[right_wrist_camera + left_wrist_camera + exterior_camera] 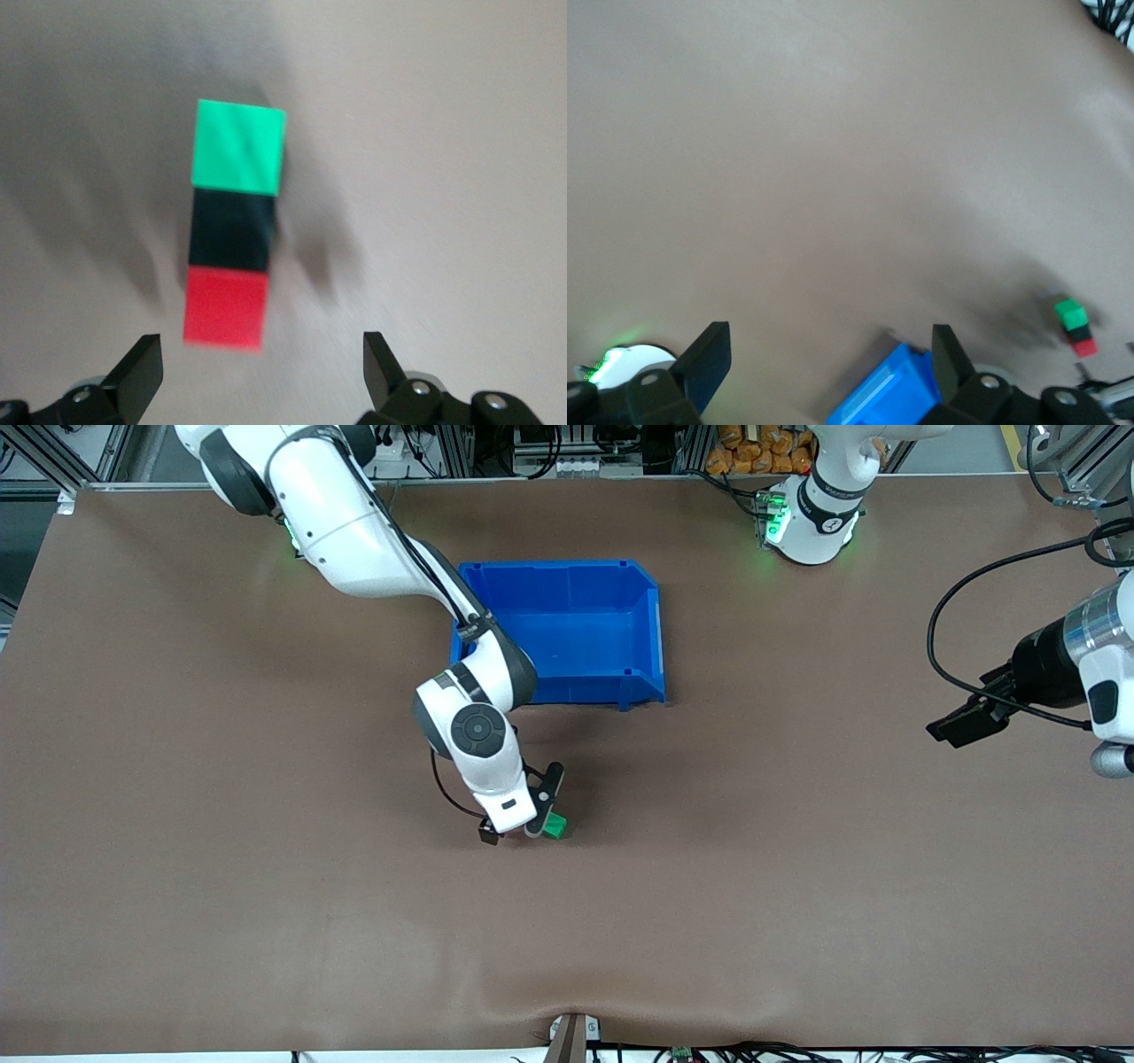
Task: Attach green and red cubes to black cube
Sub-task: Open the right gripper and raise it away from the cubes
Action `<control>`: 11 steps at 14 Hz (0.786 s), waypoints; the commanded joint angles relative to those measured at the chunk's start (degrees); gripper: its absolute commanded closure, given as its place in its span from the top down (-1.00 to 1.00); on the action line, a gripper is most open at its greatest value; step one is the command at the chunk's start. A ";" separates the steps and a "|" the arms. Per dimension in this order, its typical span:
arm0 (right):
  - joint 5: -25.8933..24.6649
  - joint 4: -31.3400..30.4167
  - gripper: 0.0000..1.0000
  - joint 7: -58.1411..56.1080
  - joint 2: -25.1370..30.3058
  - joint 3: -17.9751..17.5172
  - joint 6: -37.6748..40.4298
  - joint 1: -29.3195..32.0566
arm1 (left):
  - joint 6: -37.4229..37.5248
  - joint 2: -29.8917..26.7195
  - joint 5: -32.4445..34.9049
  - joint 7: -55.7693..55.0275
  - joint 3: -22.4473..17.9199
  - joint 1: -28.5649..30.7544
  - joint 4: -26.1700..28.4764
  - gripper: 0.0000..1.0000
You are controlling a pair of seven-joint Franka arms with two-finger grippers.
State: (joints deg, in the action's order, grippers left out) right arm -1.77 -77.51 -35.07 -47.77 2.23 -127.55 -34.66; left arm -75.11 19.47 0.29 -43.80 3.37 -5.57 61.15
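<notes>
The green cube [239, 146], the black cube [230, 230] and the red cube [226, 305] lie joined in one row on the table, black in the middle. My right gripper [257, 372] is open and empty just above them, its fingertips apart and clear of the red end. In the front view only the green cube [555, 826] shows beside the right gripper [523, 819]; the hand hides the other two. My left gripper [961, 722] is open and empty and waits at the left arm's end of the table. The row also shows small in the left wrist view [1075, 329].
A big blue bin [558, 565] stands farther from the front camera than the cubes, close to the right arm's forearm. It shows in the left wrist view [890, 390]. Brown table mat lies all around.
</notes>
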 commanded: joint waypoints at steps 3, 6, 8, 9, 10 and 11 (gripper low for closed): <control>0.54 -1.24 1.00 5.77 8.99 -0.65 12.12 5.82 | 0.93 -2.85 1.21 13.28 0.41 3.01 1.60 1.00; 0.54 -1.68 1.00 11.25 13.74 -0.56 16.62 10.65 | 1.54 -3.56 1.21 19.52 0.41 3.99 1.86 1.00; 0.54 -1.77 1.00 11.34 16.73 -0.56 19.34 14.60 | 1.46 -5.14 1.56 23.12 0.41 4.51 3.44 1.00; 0.54 -1.77 1.00 11.34 18.22 -0.56 20.31 17.14 | 1.11 -6.36 1.56 26.01 0.49 5.56 5.45 1.00; 0.54 -1.68 1.00 11.34 19.89 -0.56 21.11 19.35 | -0.55 -7.68 1.65 27.70 0.58 6.01 7.82 1.00; 0.54 -1.68 1.00 11.34 21.21 -0.56 21.72 21.72 | -2.65 -9.43 1.56 28.50 0.67 6.10 10.19 1.00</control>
State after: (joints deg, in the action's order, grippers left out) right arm -1.54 -77.13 -24.92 -30.71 2.93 -107.12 -17.39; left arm -74.51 15.08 0.69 -18.40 3.34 -0.55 64.40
